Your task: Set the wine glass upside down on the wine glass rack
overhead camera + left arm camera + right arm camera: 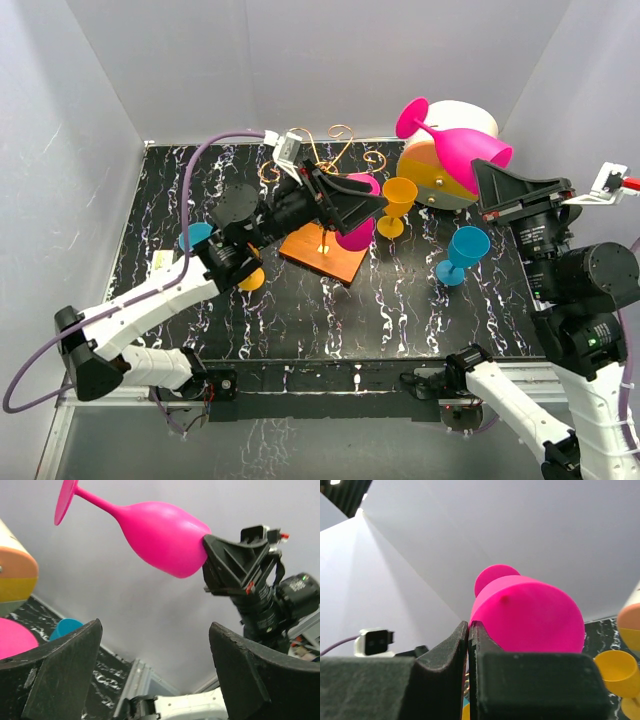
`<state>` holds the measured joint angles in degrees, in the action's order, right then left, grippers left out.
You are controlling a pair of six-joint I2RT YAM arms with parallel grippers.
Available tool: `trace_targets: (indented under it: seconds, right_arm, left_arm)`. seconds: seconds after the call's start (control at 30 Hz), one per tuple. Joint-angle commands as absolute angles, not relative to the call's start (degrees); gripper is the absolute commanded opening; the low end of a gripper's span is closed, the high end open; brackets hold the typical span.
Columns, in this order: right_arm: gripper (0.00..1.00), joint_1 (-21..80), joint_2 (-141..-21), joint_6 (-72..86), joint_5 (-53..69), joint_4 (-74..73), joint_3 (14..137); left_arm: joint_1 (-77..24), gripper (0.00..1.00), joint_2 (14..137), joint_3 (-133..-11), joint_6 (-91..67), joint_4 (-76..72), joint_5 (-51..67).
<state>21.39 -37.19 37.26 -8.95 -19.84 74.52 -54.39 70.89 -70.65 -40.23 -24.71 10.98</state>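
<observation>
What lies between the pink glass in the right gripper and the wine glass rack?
In the top view, a yellow glass stands upright between the held pink glass and the rack; another pink glass sits close to it.

Top view: left fingers (352, 203) block middle of wire rack (328, 260) & a pink glass (358, 236); blue cup (194, 236) sits partly behind left arm (150, 305).

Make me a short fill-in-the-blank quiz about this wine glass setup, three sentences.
The right jaws are shut on the rim of a ___ wine glass.
The ___ jaws stand open near the wine glass rack.
Right of the yellow glass stands a ___ glass.
Missing words: pink, left, blue.
</observation>
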Motion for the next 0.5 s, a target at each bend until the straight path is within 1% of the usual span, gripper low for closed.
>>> trace_targets:
  seconds: [0.0,0.03,0.1,0.23,0.37,0.47]
  right_arm:
    - [0.00,21.53,-34.83,40.14,-3.60,-6.40,71.81]
    - [0.00,21.46,-34.47,40.77,-3.24,-5.61,71.27]
    - [0.00,21.51,-34.00,41.70,-2.70,-5.09,70.49]
    - [0.00,21.49,-32.98,42.97,-1.22,-4.06,69.15]
    - [0.00,21.52,-32.03,45.14,0.92,-2.31,67.00]
    - [0.00,21.52,-31.52,46.62,2.89,-1.28,65.82]
  left_arm:
    - [-54.56,0.84,72.50,-72.07,-52.11,-36.85,8.78]
    - [-54.71,0.82,73.52,-72.22,-52.77,-38.91,8.11]
    - [-55.19,0.80,75.31,-74.22,-53.58,-37.84,5.36]
    - [-55.52,0.80,78.10,-77.60,-54.62,-37.27,0.24]
    - [-55.72,0.80,81.39,-79.86,-55.97,-40.51,-3.68]
    - [-56.49,0.73,82.44,-81.03,-59.16,-39.58,-8.58]
